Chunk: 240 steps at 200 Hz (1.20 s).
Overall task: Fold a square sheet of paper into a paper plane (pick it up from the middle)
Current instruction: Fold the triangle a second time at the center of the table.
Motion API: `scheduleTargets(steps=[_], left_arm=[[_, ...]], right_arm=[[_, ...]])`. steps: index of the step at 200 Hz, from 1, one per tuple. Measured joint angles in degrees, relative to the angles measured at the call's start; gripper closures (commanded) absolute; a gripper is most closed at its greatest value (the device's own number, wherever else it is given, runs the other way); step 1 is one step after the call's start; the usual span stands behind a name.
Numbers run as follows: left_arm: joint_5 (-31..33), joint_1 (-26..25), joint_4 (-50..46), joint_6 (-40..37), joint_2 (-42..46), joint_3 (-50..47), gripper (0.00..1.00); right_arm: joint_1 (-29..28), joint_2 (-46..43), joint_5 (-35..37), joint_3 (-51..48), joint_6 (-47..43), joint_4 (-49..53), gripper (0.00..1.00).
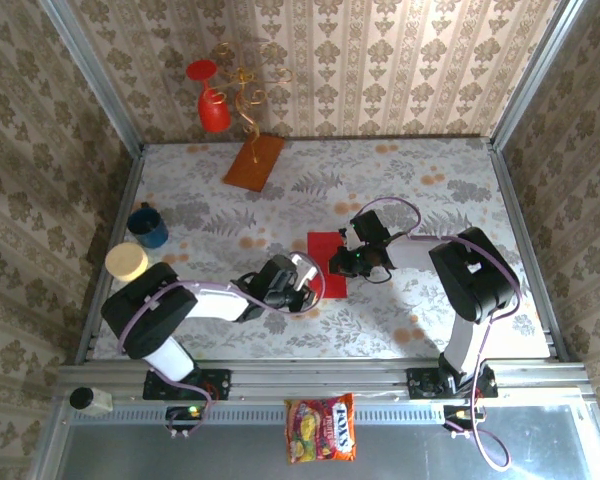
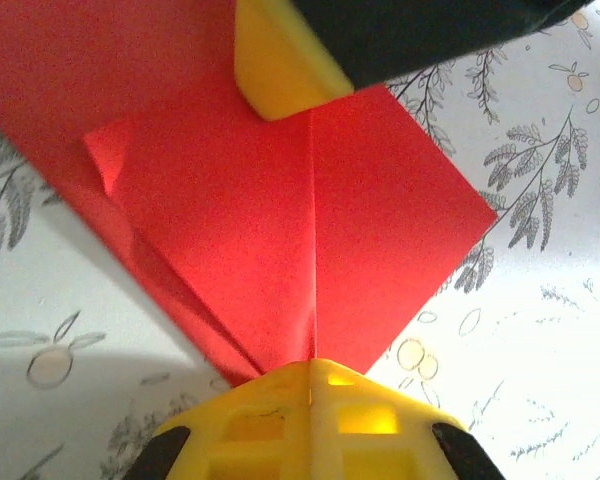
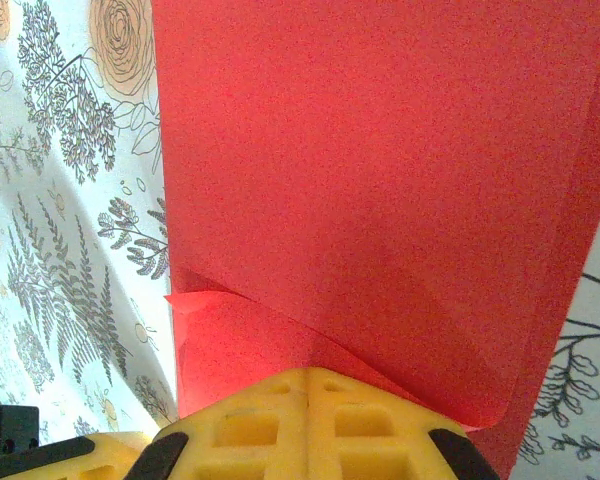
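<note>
Pinching the square sheet of paper (image 2: 280,230) at its crease, the left fingers (image 2: 280,392) were closed; the right fingers (image 3: 280,392) (also closed) rested on it, so opposing pulls could have torn it.

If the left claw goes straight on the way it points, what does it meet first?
The left claw touches the red paper; beyond it, probably a yellow fingertip of the right claw.

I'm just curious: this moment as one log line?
step: folding; red paper: creased; left gripper: shut at paper; right gripper: shut at paper

One each: red paper (image 1: 322,250) (folded), goblet (image 1: 212,108), board (image 1: 253,160), mug (image 1: 148,226), candy bag (image 1: 322,430)
</note>
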<state>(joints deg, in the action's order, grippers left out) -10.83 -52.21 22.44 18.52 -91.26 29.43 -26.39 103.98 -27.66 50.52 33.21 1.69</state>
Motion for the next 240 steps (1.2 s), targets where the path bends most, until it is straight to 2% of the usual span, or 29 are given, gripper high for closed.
scheduleTargets(steps=[49, 80, 113, 138, 178, 240], left_arm=[[0.8, 0.1, -0.8, 1.3, 2.8, -2.1, 1.00], [1.0, 0.1, -7.5, 1.2, 3.8, 1.3, 1.00], [0.3, 0.1, -9.9, 0.3, 3.6, 7.6, 1.00], [-0.2, 0.1, -9.0, -0.6, 0.9, 10.5, 1.00], [-0.9, 0.7, -8.2, -0.7, -4.8, 9.2, 1.00], [-1.4, 1.3, -0.4, -0.4, -4.7, 5.3, 1.00]], right_arm=[[0.0, 0.0, -0.1, 0.0, 0.0, 0.0, 1.00], [0.0, 0.0, -0.1, 0.0, 0.0, 0.0, 1.00], [0.0, 0.0, -0.1, 0.0, 0.0, 0.0, 1.00], [0.0, 0.0, -0.1, 0.0, 0.0, 0.0, 1.00], [0.0, 0.0, -0.2, 0.0, 0.0, 0.0, 1.00], [0.0, 0.0, 0.3, 2.1, 0.0, 3.8, 1.00]])
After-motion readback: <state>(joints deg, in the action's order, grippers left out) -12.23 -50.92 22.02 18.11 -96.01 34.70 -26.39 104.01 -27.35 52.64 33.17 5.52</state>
